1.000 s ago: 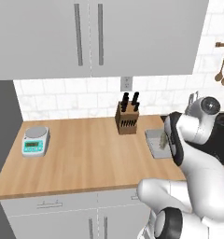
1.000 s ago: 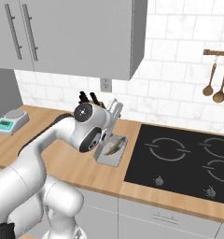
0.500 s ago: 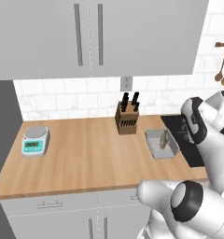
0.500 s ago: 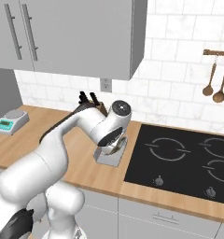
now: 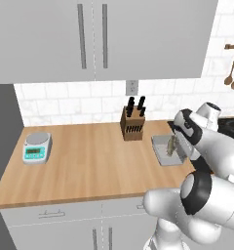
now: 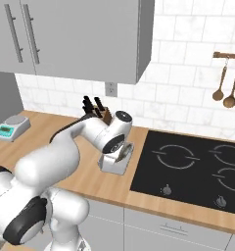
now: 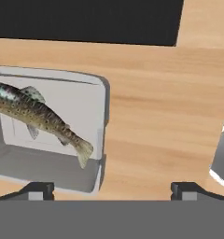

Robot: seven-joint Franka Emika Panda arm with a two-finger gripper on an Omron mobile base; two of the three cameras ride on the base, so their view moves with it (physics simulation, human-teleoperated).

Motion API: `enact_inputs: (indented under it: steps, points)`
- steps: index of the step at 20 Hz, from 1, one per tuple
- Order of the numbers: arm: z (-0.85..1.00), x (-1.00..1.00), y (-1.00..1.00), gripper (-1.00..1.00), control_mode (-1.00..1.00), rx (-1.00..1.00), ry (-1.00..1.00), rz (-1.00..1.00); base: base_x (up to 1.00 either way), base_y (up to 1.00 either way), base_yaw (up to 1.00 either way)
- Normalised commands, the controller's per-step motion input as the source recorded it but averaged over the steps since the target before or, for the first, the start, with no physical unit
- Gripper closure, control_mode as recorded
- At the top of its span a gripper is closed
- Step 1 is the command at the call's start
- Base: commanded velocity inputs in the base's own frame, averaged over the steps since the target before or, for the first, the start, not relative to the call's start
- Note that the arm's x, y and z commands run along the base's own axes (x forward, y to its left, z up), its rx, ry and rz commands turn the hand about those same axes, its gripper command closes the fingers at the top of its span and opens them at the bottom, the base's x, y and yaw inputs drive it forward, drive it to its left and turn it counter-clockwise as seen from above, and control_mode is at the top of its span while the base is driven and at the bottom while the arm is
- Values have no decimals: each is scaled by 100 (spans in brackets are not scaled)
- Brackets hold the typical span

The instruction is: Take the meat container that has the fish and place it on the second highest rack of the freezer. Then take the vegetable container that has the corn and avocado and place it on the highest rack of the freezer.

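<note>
- Your claw (image 7: 111, 189) has swung down over the counter (image 5: 89, 161), fingers spread wide, holding nothing.
- The fish (image 7: 37, 114) lies in its grey meat container (image 7: 93, 100), just left of the claw, unmoved.

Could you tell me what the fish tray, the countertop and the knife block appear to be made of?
Tray: plain matte grey, probably plastic or metal. Countertop: light wood, visible plank grain, satin finish. Knife block: darker brown, wood-like, holding black-handled knives.

I see the slender speckled olive-tan fish (image 7: 37, 116) lying slantwise inside the shallow grey rectangular meat tray (image 7: 96, 116) on the wooden worktop (image 7: 160, 116).
</note>
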Motion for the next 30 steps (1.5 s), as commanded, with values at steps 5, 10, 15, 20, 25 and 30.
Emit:
enact_inputs:
  steps: [5,10,15,20,25,30]
  points:
    - [-56,31,0,-100,-100,-4,19,19,0,0,0]
    - [-47,28,0,-100,-100,-8,13,14,0,0,0]
    - [-41,3,4,-100,-100,-8,3,3,0,0,0]
    - [-35,1,3,-100,-100,-5,0,0,0,0,0]
    - [-41,-20,23,-100,-100,-9,-6,0,0,0,0]
    - [2,-10,3,-100,-100,-6,-14,1,0,0,0]
